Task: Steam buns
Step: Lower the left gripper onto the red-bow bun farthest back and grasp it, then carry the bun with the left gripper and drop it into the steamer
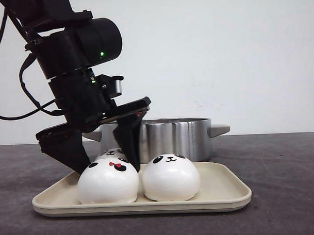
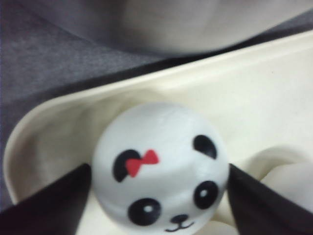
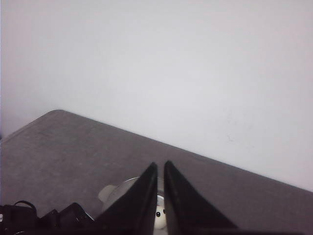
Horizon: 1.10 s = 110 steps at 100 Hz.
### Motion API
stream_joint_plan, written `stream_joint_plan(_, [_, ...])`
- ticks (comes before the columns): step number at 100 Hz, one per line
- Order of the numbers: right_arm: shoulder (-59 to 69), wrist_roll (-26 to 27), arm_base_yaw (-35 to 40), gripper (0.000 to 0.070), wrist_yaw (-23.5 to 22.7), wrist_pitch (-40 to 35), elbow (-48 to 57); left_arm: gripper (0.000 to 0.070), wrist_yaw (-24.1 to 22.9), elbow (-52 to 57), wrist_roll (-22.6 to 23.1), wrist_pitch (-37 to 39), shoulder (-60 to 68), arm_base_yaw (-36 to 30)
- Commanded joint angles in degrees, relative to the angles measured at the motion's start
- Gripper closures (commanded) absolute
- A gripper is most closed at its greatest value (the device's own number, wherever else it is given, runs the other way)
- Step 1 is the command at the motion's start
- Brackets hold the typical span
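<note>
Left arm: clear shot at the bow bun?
Probably yes. The left gripper already straddles the bow bun, jaws open either side, nothing between. The plain bun sits beside it in the tray.

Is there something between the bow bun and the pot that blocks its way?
Nothing visible blocks it. The left gripper straddles the bow bun on the tray. The pot stands just behind the tray, no lid visible. Only the pot wall must be cleared; another bun sits beside.
</note>
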Motion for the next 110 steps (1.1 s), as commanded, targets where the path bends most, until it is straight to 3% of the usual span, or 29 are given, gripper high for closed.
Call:
stream_joint_plan(1, [0.59,1.29,0.66,0.0683,0.07,-3.82,1.44,0.0362,-0.26,1.09,-0.09,0.39,1.46,-0.42])
stream_joint_plan(14, [0.59,1.29,0.66,0.0683,0.07,-3.85,1.42,0.0382,-2.08,1.09,-0.04,0.55,1.49,-0.42])
stream_joint_plan(22, [0.59,1.29,0.66,0.0683,0.07,-3.87,1.42,0.0501,-2.89,1.09,0.17,0.44,1.49,-0.39])
stream_joint_plan(32, [0.59,1.29,0.66,0.0683,0.07,-3.91,1.42,0.07,-2.99,1.09,0.33,0.44,1.46,-0.39])
stream_joint_plan(79, [0.59,1.25,0.66,0.0683,0.04,-3.96,1.42,0.07,-2.95,3.65,0.35,2.93,-14.12,-1.51])
stream_joint_plan(93, [0.59,1.14,0.66,0.0683,0.02,-3.96,1.42,0.07,-2.97,8.79,0.85,4.9,-16.46,-1.29])
stream_joint_plan(110, [0.59,0.63,0.66,0.0683,0.0,-3.96,1.42,0.07,-2.95,18.82,5.01,2.82,-12.57,0.5])
